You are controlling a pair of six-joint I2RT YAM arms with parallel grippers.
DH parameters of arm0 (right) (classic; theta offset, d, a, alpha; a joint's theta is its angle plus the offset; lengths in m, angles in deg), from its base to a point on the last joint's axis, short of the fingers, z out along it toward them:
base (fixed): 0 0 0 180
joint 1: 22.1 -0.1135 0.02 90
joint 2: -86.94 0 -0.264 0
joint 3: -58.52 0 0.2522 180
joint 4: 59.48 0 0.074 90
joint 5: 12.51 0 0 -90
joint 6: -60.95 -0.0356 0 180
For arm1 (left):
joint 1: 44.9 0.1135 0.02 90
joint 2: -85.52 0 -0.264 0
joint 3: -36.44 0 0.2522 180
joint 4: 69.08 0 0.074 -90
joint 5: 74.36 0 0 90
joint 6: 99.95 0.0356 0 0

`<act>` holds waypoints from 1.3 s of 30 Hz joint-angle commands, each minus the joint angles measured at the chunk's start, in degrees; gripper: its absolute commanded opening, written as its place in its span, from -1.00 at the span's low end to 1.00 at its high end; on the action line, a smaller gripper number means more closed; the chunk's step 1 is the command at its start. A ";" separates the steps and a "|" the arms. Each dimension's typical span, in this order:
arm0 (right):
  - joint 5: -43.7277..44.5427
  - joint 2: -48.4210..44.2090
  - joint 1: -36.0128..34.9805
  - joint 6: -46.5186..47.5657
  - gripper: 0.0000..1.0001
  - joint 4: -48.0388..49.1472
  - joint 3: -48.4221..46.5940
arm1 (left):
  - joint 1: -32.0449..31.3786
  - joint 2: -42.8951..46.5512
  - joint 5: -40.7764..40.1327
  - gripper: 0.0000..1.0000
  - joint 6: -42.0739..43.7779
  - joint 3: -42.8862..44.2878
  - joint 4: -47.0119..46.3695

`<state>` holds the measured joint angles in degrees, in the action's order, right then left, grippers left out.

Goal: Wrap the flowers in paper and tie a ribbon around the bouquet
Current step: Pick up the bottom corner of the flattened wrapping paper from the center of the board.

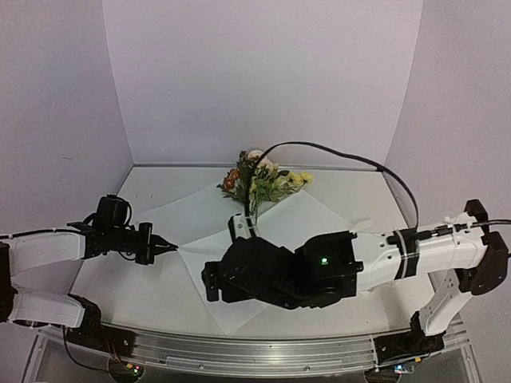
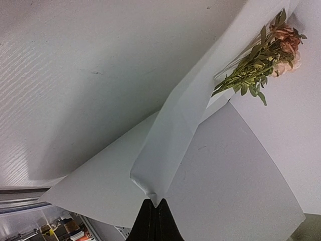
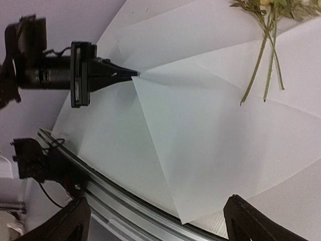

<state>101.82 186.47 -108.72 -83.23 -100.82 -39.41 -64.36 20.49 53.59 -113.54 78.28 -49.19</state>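
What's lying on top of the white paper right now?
The flowers lie on the paper, at its far end. Nothing else shows; the right arm hides the middle from above.

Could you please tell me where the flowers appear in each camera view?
Top external: flowers centre, at the far side of the paper.
Left wrist: flowers upper right.
Right wrist: flowers top right, mostly stems.
Shared landmark: left gripper shut on a paper corner.

The paper [image 1: 200,239] is plain white, with pale grey shading along its creases. The flowers [image 1: 263,179] mix yellow, cream-pink and orange blooms with green leaves and thin green stems. The left gripper [image 1: 169,249] is black, its arm [image 1: 48,247] white. The worktop [image 1: 160,183] is off-white.
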 commanded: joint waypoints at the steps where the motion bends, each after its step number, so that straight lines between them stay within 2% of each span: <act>1: 4.37 13.09 -4.94 19.35 0.91 -20.13 -12.81 | 0.36 -0.43 1.39 -1.00 -0.43 2.36 0.54; 5: 6.10 21.56 -6.09 21.90 0.91 -24.65 -21.17 | 0.38 -0.44 1.49 -1.00 -0.56 2.15 0.44; 21: 8.20 33.72 -7.26 23.08 0.96 -26.69 -27.87 | 0.38 0.56 1.66 -1.00 -0.18 3.41 3.34; 26: 14.02 36.24 -7.25 21.33 0.92 -30.86 -29.13 | 0.44 0.90 1.77 -1.00 0.62 3.47 4.65; 33: 20.66 36.75 -7.16 21.12 0.61 -32.21 -26.89 | 0.71 1.74 1.68 -1.00 1.02 3.01 5.57; 36: 22.23 36.79 -7.16 21.73 0.36 -32.24 -26.50 | 0.81 2.05 1.63 -1.00 1.21 2.84 5.83; 39: 23.11 36.49 -7.16 22.42 -0.01 -32.27 -26.56 | 0.89 2.45 1.62 -1.00 1.44 2.47 6.12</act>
<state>120.17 222.92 -115.73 -61.20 -131.66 -66.08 -63.92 21.18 54.54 -113.21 79.56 -44.23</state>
